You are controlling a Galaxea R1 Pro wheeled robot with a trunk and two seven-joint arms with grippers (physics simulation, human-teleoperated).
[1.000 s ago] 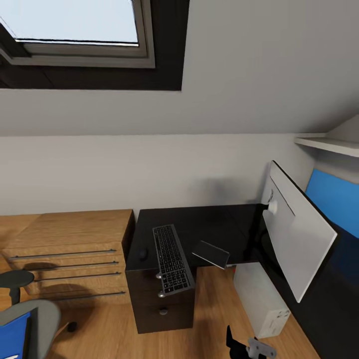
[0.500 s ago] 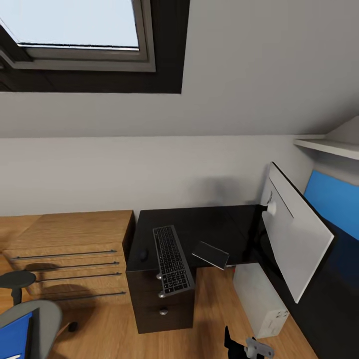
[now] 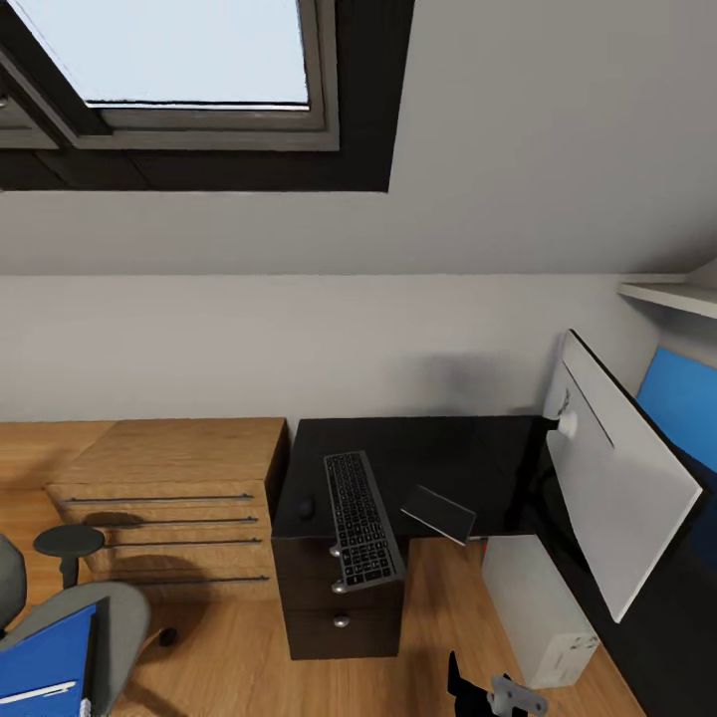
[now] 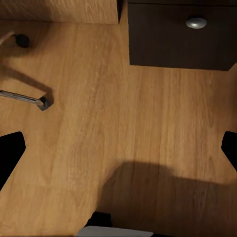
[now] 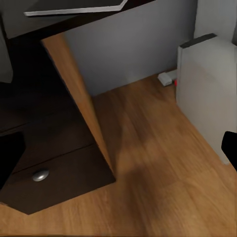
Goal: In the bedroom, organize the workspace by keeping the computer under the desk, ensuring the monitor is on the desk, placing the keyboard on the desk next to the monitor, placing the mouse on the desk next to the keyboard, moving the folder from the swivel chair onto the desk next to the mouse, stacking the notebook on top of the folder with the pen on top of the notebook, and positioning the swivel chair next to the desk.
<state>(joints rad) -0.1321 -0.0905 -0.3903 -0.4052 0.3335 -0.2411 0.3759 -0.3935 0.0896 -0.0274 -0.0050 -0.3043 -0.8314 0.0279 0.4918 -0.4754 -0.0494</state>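
Head view: the blue folder [image 3: 45,665] is seen lying on the swivel chair [image 3: 100,617]; judged light, stiff, best pinched at an edge. Both grippers look open and empty.

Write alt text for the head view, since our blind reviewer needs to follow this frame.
A glossy black desk in an attic bedroom holds a keyboard overhanging its front edge and a monitor showing its grey back, with a grey computer on the wood floor beside it. At lower left, a blue folder lies on a grey swivel chair before a light-wood cabinet.
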